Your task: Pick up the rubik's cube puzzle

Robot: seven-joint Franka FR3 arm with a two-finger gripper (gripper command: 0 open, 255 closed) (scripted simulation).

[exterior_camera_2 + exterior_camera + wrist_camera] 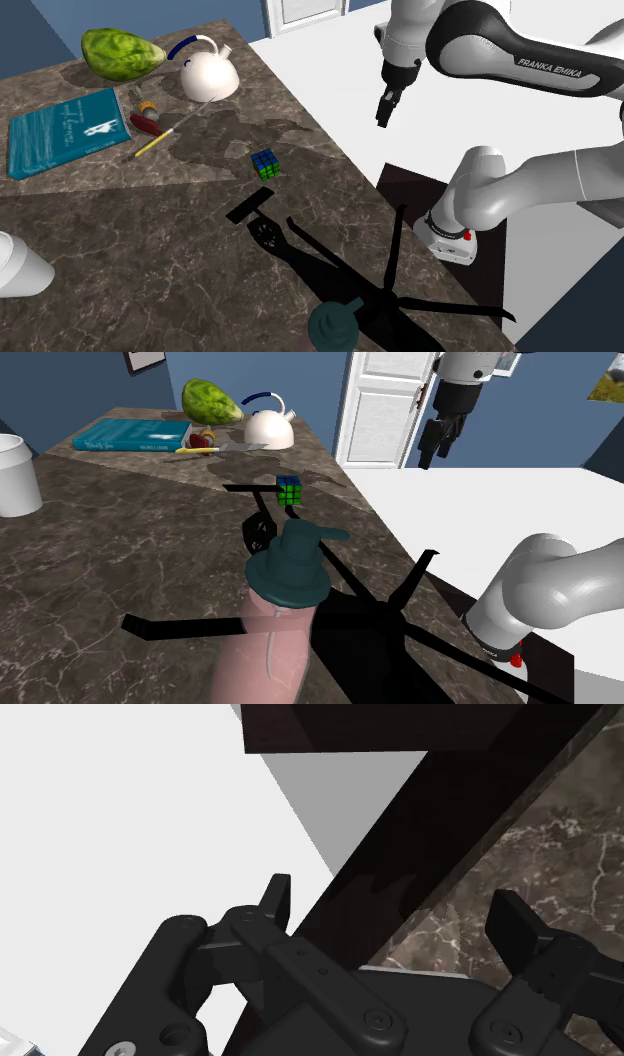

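Observation:
The rubik's cube (289,490) (265,164), with green and blue faces showing, sits on the dark marble counter (120,562) (150,230) close to its edge. My black gripper (437,437) (385,108) hangs high in the air beyond that edge, over the white floor, well apart from the cube and toward the shoulder view's right. In the wrist view the gripper (400,914) is open, its two fingers (278,899) stand wide apart with nothing between them, and the counter's edge and marble top (540,854) lie below.
At the counter's far end are a white kettle (268,427) (208,75), a green lumpy object (210,399) (122,52), a teal book (130,435) (62,130) and small tools (150,122). A white cup (15,474) and a teal-capped pink bottle (290,567) stand nearer.

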